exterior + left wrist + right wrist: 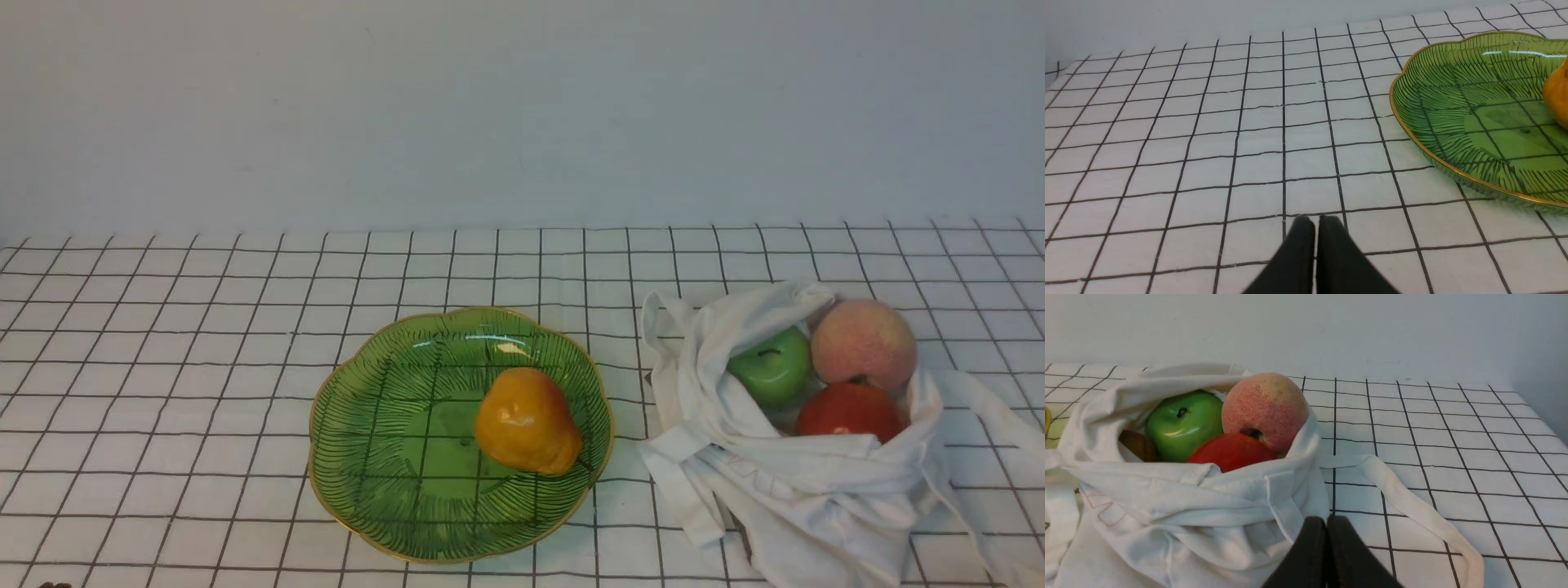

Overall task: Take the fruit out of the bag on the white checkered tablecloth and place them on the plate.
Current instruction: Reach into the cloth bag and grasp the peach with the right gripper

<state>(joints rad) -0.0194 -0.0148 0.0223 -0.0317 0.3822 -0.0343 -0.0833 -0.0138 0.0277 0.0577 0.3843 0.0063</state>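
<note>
The white cloth bag lies open on the checkered tablecloth at the right. Inside it are a green apple, a pink-and-yellow peach and a red fruit. The green plate sits at centre with an orange-yellow pear on it. My right gripper is shut and empty, just in front of the bag, short of the peach, apple and red fruit. My left gripper is shut and empty over bare cloth beside the plate. Neither gripper shows in the front view.
A brown thing lies deep in the bag beside the apple. A long strap handle trails from the bag across the cloth near my right gripper. A plain grey wall stands behind the table.
</note>
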